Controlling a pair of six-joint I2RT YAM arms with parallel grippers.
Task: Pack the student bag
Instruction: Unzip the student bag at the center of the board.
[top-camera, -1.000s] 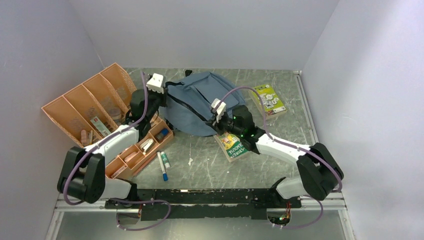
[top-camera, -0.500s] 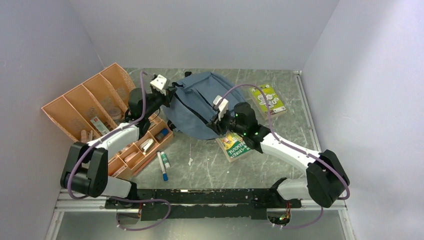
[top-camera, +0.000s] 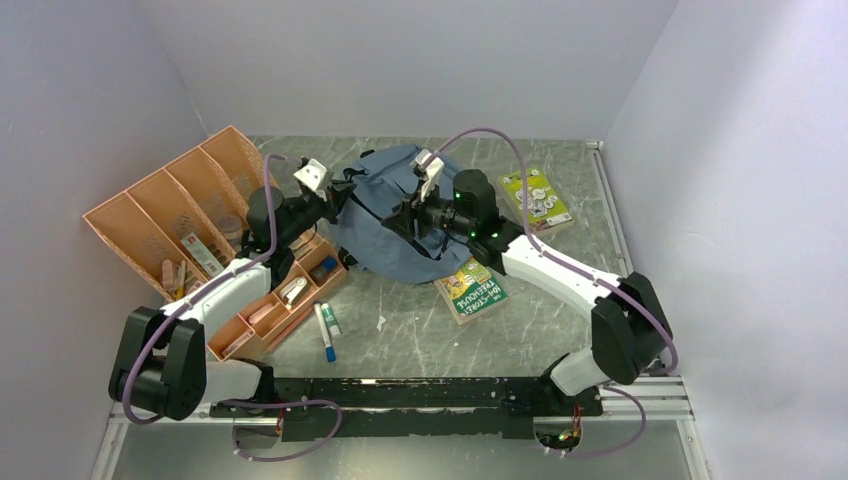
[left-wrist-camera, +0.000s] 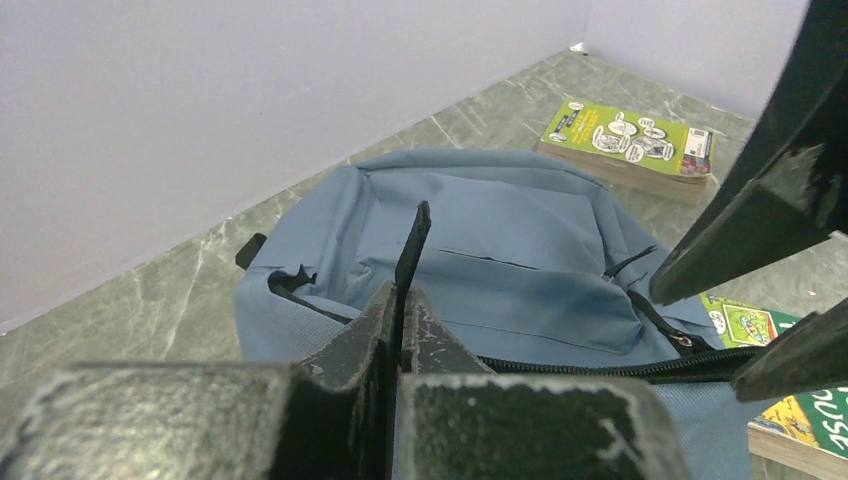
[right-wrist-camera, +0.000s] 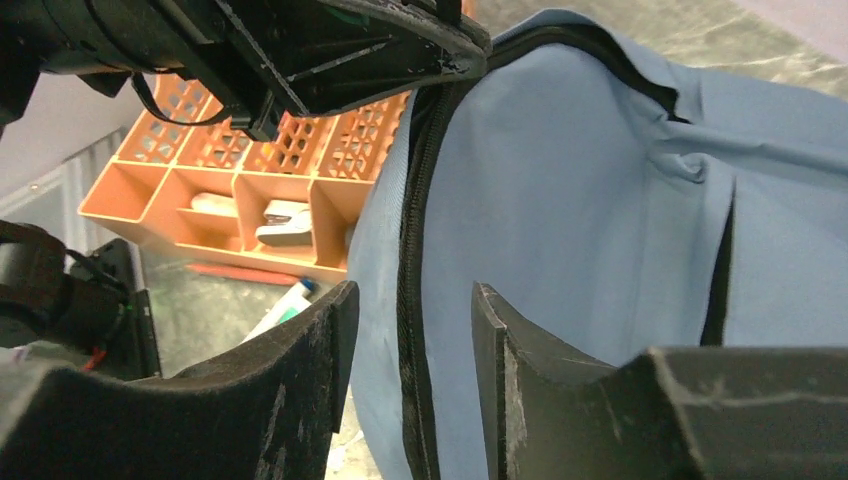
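At the left of the table stands the orange tray (top-camera: 150, 215), its small compartments holding bits of stationery, with two pens (top-camera: 326, 331) lying on the table just to its right.

The left claw (top-camera: 325, 203) reaches over that tray to the left edge of the student bag (top-camera: 365, 235). Its jaws are pressed together on a thin black strip at the bag's rim, which looks like the zipper trim, and it holds that edge raised off the table.

The bag sits in the far middle of the table, between the two arms, its front pocket facing up and to the right.

The right claw (top-camera: 400, 215) hangs over the middle of the bag, aimed left toward the other claw. Its jaws are spread. In its wrist view, the black zippered rim (right-wrist-camera: 410, 250) runs lengthwise straight through the gap between them and up to the left claw. That alignment is what counts. The rim's long axis lies along the claw's reach, so the right arm, the nearer free one, seems placed to close on the trim beside the left claw's hold and pull the mouth open.

Right of the bag, one green book (top-camera: 472, 290) lies near and another (top-camera: 536, 197) lies far, both unpacked.
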